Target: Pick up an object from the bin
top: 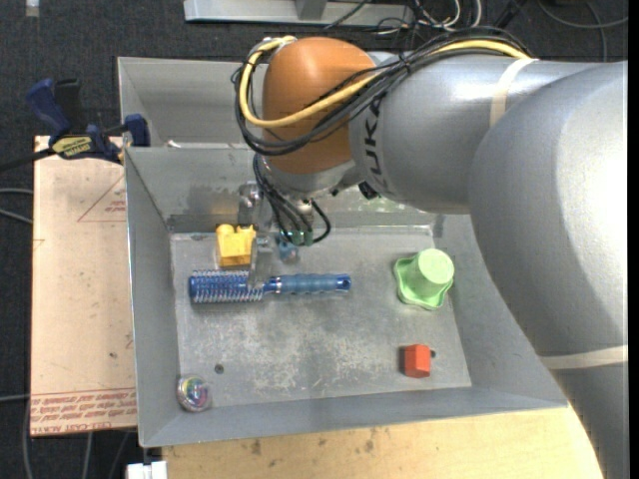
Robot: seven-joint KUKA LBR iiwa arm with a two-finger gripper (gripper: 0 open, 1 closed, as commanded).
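Status: the pick is not complete. All items visible in the bin (300, 367) lie on its floor, and no item can be seen in the end effector (268, 245).

End effector position: low over the far left part of the bin floor, below the orange wrist cover (305, 98). It stands just beside the right side of a yellow block (234, 245) and directly behind a blue hairbrush (268, 287), near the point where the bristle head joins the handle. Contact with either item cannot be confirmed.

End effector state: cannot be told. The wrist and cables hide the working end, so neither a released nor a clenched condition can be read.

Other items, all well apart from the end effector:
- green cup (424, 278), right side of the floor;
- red block (415, 360), near right corner;
- small shiny ball (193, 393), near left corner.

Assessment: the approach stage appears reached, with the yellow block or the hairbrush as the likely candidate. Remaining steps, as judged: close on one item, lift it clear of the floor, and confirm that it is retained.
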